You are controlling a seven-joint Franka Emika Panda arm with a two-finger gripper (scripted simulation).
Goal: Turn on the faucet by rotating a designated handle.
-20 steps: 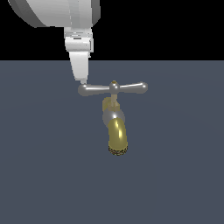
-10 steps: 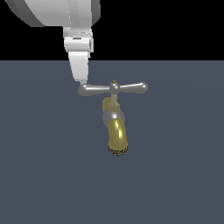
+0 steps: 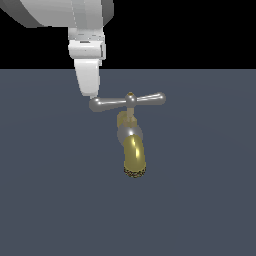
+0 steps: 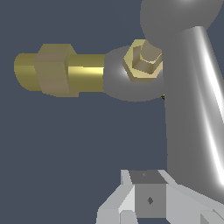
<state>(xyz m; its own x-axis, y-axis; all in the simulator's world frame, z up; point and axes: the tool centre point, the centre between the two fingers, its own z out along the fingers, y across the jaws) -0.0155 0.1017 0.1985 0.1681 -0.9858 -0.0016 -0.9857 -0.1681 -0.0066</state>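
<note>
Your white claw (image 3: 90,92), jaw state unclear, rests at one bulb of the slim silver crossbar handle (image 3: 127,101) atop the brass-spouted faucet (image 3: 134,155); likely next, push that arm around.

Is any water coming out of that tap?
None visible. The faucet shows no stream below its spout, and the gripper is only at one end of the handle.

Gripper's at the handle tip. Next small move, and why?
Probably a short sideways push on the bar. In the exterior view the gripper stands at the bulb on the exterior view's left end of the handle, and the faucet spout hangs below, out of the way. Contact itself can't be confirmed.
</note>
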